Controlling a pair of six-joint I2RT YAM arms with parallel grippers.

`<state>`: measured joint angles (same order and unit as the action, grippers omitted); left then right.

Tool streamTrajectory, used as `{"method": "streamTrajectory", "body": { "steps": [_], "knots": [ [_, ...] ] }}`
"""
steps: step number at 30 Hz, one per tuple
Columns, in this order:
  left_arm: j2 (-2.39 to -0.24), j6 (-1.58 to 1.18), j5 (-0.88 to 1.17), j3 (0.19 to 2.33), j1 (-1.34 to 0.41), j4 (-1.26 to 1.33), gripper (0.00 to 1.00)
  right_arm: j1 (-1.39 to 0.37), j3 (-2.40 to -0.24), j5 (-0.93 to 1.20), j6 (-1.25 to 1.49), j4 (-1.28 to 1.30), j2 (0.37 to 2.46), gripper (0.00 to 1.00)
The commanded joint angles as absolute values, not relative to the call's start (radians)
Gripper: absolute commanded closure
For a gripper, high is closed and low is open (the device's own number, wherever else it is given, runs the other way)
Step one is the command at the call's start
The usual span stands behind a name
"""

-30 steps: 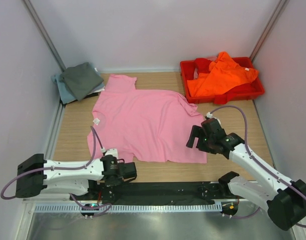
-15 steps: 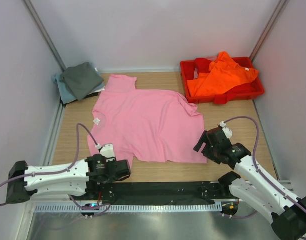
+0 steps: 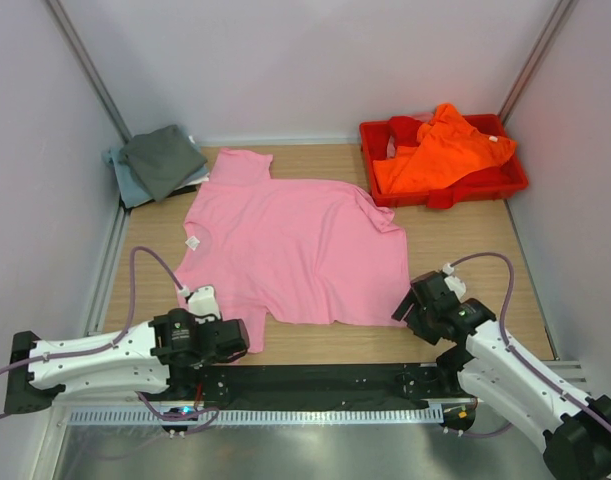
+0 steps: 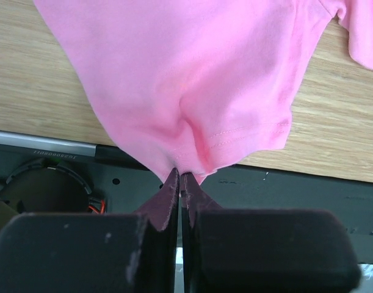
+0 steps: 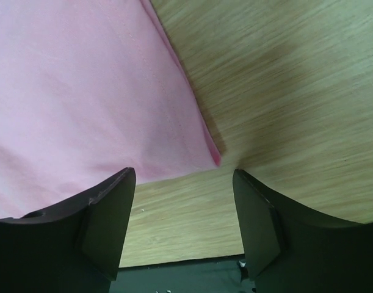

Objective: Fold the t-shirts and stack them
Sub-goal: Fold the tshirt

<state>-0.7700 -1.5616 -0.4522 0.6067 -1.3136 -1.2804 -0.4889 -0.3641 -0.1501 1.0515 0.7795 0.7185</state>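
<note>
A light pink t-shirt [image 3: 295, 250] lies spread flat on the wooden table [image 3: 485, 250]. My left gripper [image 3: 241, 336] is at the end of its near-left sleeve. In the left wrist view that gripper [image 4: 180, 178] is shut on a bunched bit of the pink sleeve [image 4: 198, 152]. My right gripper [image 3: 409, 302] hovers at the near-right corner. Its jaws [image 5: 183, 173] stand open, with the shirt's corner tip [image 5: 214, 159] just beyond them and nothing between them. An orange t-shirt [image 3: 440, 150] lies crumpled in the red tray. A dark grey t-shirt [image 3: 163, 158] sits folded on a pale blue-grey one [image 3: 123, 182] at the back left.
The red tray [image 3: 515, 182] stands at the back right against the wall. A black base rail [image 3: 325, 380] runs along the table's near edge between the arm bases. White walls close in the left, right and back sides.
My left gripper has closed on the pink sleeve and risen a little. My right arm has slid toward the near edge, to the shirt's near-right corner, its jaws narrowing a little.
</note>
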Motion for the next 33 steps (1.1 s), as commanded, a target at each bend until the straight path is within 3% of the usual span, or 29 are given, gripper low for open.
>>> {"method": "streamTrajectory", "body": {
  "steps": [1, 4, 6, 10, 13, 23, 33],
  "knots": [
    [-0.769, -1.557, -0.506, 0.643, -1.31, -1.304, 1.0, -0.491, -0.334, -0.149, 1.062, 0.692, 0.765, 0.32],
    [-0.769, -1.554, -0.503, 0.661, -1.31, -1.321, 1.0, -0.489, -0.337, -0.163, 1.036, 0.661, 0.795, 0.39],
    [-0.764, -1.552, -0.503, 0.679, -1.31, -1.35, 1.0, -0.491, -0.337, -0.169, 1.026, 0.655, 0.796, 0.51],
    [-0.729, -1.552, -0.511, 0.754, -1.31, -1.413, 1.0, -0.491, -0.33, -0.146, 1.019, 0.623, 0.787, 0.84],
    [-0.71, -1.549, -0.511, 0.801, -1.31, -1.462, 1.0, -0.491, -0.347, -0.14, 1.002, 0.63, 0.776, 0.99],
    [-0.695, -1.522, -0.502, 1.011, -1.31, -1.66, 1.0, -0.492, -0.563, -0.196, 1.005, 0.919, 0.575, 0.99],
    [-0.681, -1.437, -0.465, 1.156, -1.31, -1.661, 1.0, -0.491, -0.813, -0.297, 1.045, 1.207, 0.419, 0.98]
  ]
}}
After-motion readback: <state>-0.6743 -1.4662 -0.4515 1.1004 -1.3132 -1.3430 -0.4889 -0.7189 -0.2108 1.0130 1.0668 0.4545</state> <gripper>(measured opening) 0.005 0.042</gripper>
